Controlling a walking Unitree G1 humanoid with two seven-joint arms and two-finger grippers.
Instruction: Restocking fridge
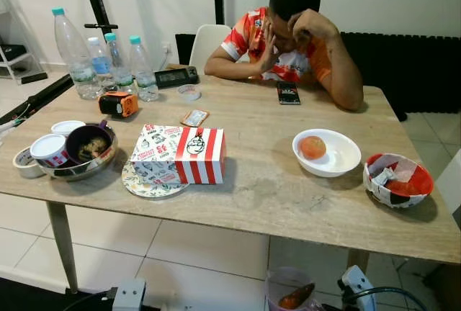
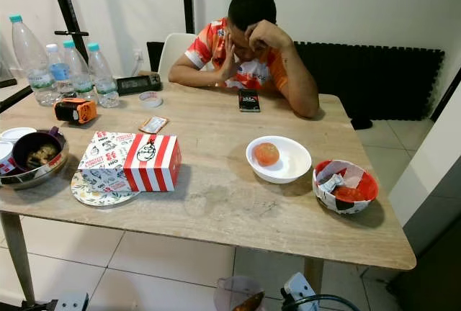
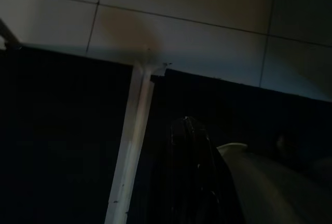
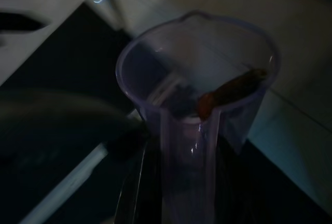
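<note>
My right gripper (image 4: 171, 193) is held low in front of the table edge and is shut on a clear plastic jug (image 1: 287, 288); the jug (image 4: 197, 94) has an orange-brown scrap stuck inside its wall. On the wooden table (image 1: 274, 196) stand a red-and-white striped food box (image 1: 180, 154) on a patterned plate (image 1: 140, 185), a white bowl (image 1: 340, 161) with an orange round fruit (image 1: 312, 147), and a red paper bowl (image 1: 398, 180) with crumpled wrappers. My left gripper (image 3: 192, 182) hangs idle in the dark over floor tiles.
A person (image 1: 292, 30) sits at the far side, head on hands, with a phone (image 1: 288, 93) in front of them. Several water bottles (image 1: 75, 52), an orange device (image 1: 119, 104), a metal bowl (image 1: 79, 160), white tubs and a tape roll (image 1: 25, 161) crowd the table's left end.
</note>
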